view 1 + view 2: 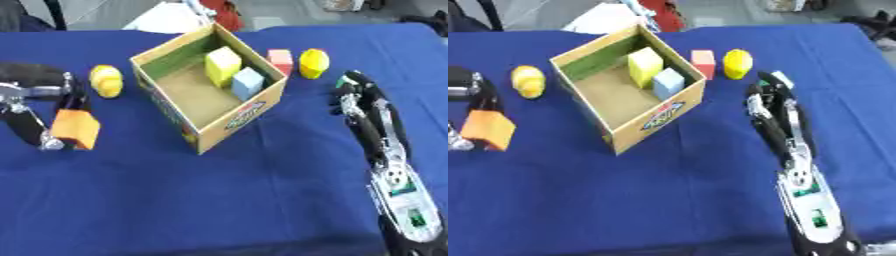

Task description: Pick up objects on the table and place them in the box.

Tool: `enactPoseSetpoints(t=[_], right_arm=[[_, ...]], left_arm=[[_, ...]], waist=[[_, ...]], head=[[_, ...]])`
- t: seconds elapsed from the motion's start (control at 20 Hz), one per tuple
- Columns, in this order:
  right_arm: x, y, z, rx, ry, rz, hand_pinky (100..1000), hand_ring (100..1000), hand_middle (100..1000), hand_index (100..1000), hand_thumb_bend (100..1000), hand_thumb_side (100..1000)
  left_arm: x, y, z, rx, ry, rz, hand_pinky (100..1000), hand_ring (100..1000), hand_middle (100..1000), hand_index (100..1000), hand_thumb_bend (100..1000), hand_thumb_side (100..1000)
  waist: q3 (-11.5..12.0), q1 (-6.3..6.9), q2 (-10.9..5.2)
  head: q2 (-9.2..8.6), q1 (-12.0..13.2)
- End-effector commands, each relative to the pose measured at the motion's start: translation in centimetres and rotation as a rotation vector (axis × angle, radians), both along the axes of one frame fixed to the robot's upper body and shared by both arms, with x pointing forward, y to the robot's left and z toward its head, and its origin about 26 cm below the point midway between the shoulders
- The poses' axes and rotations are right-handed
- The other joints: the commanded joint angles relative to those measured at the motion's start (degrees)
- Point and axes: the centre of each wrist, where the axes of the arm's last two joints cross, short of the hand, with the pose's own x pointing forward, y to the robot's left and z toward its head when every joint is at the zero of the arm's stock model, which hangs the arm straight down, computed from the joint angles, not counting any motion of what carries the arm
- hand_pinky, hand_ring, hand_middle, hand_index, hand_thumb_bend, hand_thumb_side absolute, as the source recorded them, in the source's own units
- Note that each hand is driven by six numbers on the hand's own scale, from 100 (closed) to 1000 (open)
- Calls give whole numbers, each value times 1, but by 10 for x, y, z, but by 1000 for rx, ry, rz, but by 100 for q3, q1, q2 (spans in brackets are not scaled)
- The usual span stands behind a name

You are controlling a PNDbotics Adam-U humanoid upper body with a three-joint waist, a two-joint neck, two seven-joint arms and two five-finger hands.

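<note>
Orange block (pixel 74 129) sits pinched in your left robot hand (pixel 44 112); carry it rightward over the box (pixel 210 85) and release. Your right robot hand (pixel 354 97) idles, fingers relaxed.

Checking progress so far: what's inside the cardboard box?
Inside the cardboard box stand a yellow block and a light blue block against its far-right wall. The near walls hide part of the floor.

We see our right hand (pixel 357 97) as black fingers with silver links, running back into a slim black forearm that carries a white panel with small green and black markings near the wrist. Our left hand (pixel 39 107) is black too, with silver metal joints.
</note>
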Motion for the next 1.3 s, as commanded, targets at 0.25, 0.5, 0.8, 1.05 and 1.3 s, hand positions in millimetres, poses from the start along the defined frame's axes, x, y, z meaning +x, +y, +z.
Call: enactPoseSetpoints(t=[0.25, 0.5, 0.8, 1.05, 1.3], right_arm=[[0, 0, 3, -11, -9, 21, 563, 599, 606, 876, 100, 639], [2, 8, 5, -1, -16, 50, 563, 599, 606, 877, 100, 640], [2, 11, 6, 8, -18, 59, 563, 599, 606, 877, 100, 640], [2, 10, 6, 8, -17, 56, 563, 599, 605, 876, 100, 640], [2, 9, 5, 6, -15, 54, 563, 599, 605, 877, 100, 640]], left_arm=[[24, -70, 35, 12, -96, -144, 661, 494, 491, 660, 325, 174], [41, -124, 14, 29, -145, -228, 677, 523, 515, 683, 339, 171], [52, -147, -21, 4, -163, -295, 726, 601, 600, 762, 341, 170], [54, -146, -27, 106, -126, -303, 792, 736, 753, 874, 484, 249], [50, -137, -11, 107, -158, -284, 813, 767, 799, 915, 548, 427]], waist=[[-104, 69, -197], [-349, 38, -130], [-522, 2, -55], [-497, -6, -46], [-429, -16, -65]], head=[[28, 47], [5, 206], [-28, 278], [-16, 269], [-22, 255]])
